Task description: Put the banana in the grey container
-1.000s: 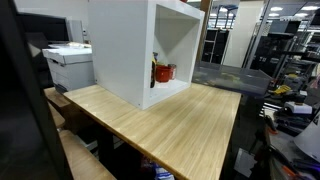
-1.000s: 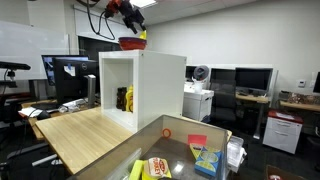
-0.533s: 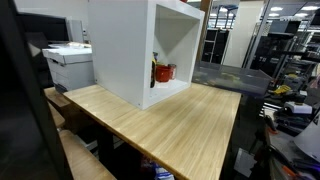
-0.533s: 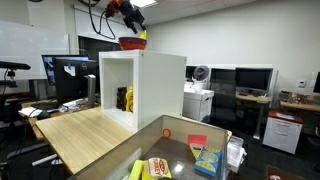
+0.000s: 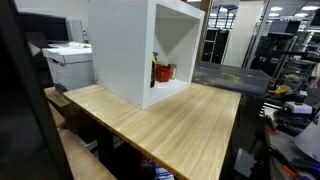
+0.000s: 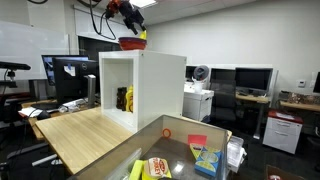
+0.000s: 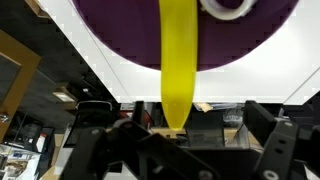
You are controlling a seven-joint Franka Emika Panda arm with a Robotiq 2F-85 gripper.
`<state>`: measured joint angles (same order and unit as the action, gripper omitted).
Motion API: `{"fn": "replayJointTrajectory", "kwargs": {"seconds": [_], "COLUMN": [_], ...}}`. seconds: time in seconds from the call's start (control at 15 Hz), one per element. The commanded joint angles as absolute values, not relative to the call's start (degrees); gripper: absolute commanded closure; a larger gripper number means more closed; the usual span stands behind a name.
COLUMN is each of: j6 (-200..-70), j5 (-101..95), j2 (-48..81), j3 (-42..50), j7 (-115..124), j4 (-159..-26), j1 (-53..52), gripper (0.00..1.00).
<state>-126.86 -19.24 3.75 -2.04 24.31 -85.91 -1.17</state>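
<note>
The banana (image 7: pixel 178 60) is bright yellow and lies across a round bowl (image 7: pixel 110 30). Its tip sticks out over the rim towards my fingers. The bowl looks dark purple in the wrist view and red in an exterior view (image 6: pixel 130 43). It stands on top of the big white box (image 6: pixel 160 90). My gripper (image 7: pixel 180 150) is open, with its fingers wide on either side of the banana's tip and not touching it. In an exterior view the gripper (image 6: pixel 137 28) hangs just above the bowl's edge, and the banana (image 6: pixel 143 36) shows there as a small yellow spot.
The white box (image 5: pixel 120 50) stands on a wooden table (image 5: pixel 170 120) and is open on one side, with red and yellow items (image 5: pixel 162 72) inside. A pale storage box (image 5: pixel 68 62) stands beyond the table. A tray of packets (image 6: pixel 170 160) is near the camera.
</note>
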Motion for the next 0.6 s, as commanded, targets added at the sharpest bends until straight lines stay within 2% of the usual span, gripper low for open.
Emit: {"fn": "replayJointTrajectory", "kwargs": {"seconds": [0.0, 0.27, 0.33, 0.47, 0.53], "j6": [-125.67, -125.48, -125.55, -125.34, -125.27], "j5": [-20.94, -20.19, -20.30, -20.27, -20.24], "j2": [4.86, 5.71, 5.80, 6.15, 6.16], "j3": [-0.35, 0.79, 0.86, 0.87, 0.86], "j7": [26.54, 26.12, 26.19, 25.97, 25.93], "j4": [-85.04, -84.97, -85.03, -85.10, -85.22], "j1": [-1.32, -1.49, -1.59, -1.80, -1.90], "gripper": [0.00, 0.02, 0.25, 0.35, 0.44]}}
